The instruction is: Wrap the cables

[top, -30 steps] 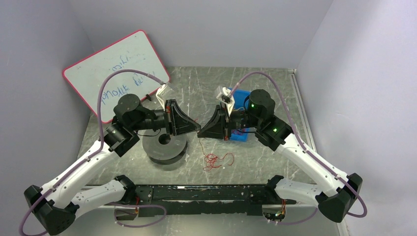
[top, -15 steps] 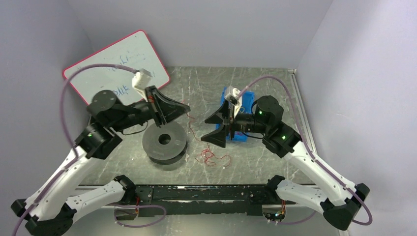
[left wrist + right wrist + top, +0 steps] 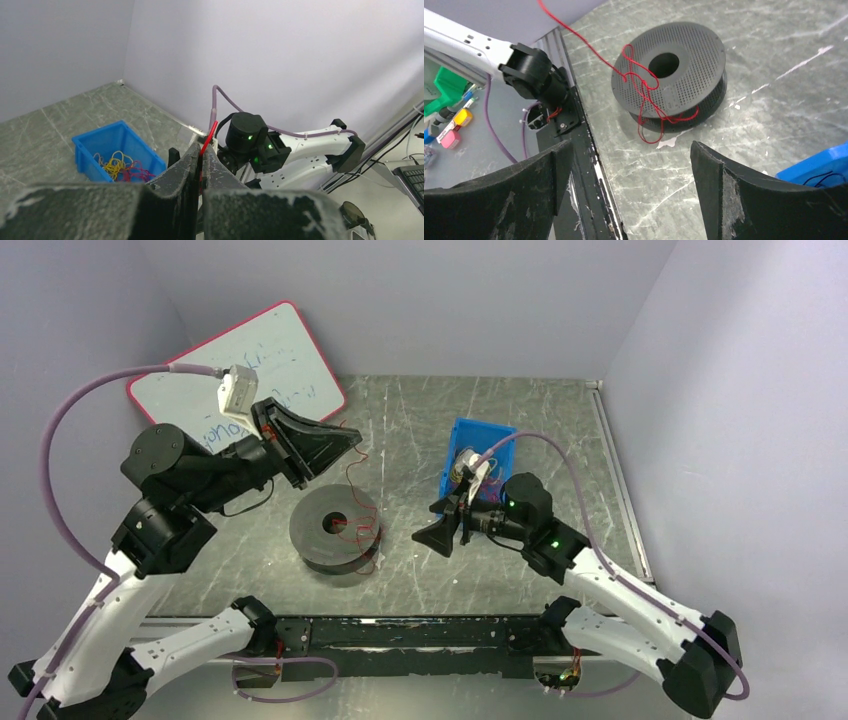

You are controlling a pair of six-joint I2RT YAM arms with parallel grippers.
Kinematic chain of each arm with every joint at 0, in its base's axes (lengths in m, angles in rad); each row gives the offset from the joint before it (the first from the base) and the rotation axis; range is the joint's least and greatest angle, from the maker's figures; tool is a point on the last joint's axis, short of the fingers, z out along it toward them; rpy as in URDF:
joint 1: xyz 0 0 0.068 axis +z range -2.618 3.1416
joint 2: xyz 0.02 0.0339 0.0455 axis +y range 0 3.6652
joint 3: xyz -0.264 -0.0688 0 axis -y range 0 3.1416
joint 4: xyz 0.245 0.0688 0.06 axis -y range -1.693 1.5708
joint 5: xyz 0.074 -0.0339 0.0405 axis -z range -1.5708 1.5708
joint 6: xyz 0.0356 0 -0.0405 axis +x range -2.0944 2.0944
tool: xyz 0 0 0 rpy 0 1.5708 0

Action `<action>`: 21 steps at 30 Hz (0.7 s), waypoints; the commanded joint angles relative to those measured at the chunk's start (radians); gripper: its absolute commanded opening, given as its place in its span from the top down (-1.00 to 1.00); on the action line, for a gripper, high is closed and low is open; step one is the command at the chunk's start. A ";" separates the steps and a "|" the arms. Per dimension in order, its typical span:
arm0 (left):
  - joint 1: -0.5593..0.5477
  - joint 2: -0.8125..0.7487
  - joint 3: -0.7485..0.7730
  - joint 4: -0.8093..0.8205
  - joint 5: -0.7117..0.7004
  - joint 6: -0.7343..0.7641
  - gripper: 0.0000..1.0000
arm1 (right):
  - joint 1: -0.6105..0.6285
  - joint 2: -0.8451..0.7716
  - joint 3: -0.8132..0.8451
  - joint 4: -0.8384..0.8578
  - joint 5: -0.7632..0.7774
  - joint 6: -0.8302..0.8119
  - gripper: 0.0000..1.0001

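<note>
Left tool point(image 3: 350, 444): raised, clamped shut on thin red wire point(image 3: 640, 85).
Wire: hangs from this tool down to the dark grey perforated plastic spool point(image 3: 335, 530) below, tangled across its top.
Right tool point(image 3: 433, 523): fingers spread wide, holding nothing, spool just to its left.

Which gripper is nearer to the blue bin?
Right. The right gripper is just beside the bin, on its near side; the left gripper, holding the wire, is well off to the left, by the whiteboard.
</note>
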 commanded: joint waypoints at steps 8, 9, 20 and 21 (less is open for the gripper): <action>-0.007 0.012 0.097 -0.045 -0.068 0.003 0.86 | 0.007 0.170 -0.115 0.322 -0.043 0.089 -0.63; -0.007 0.012 0.100 -0.047 -0.069 0.003 0.86 | 0.006 0.187 -0.117 0.341 -0.045 0.092 -0.59; -0.008 0.025 0.129 -0.063 -0.069 0.005 0.86 | 0.073 0.422 -0.051 0.481 -0.086 0.081 -0.32; -0.007 0.026 0.132 -0.066 -0.071 0.006 0.86 | 0.081 0.438 -0.042 0.486 -0.089 0.080 -0.31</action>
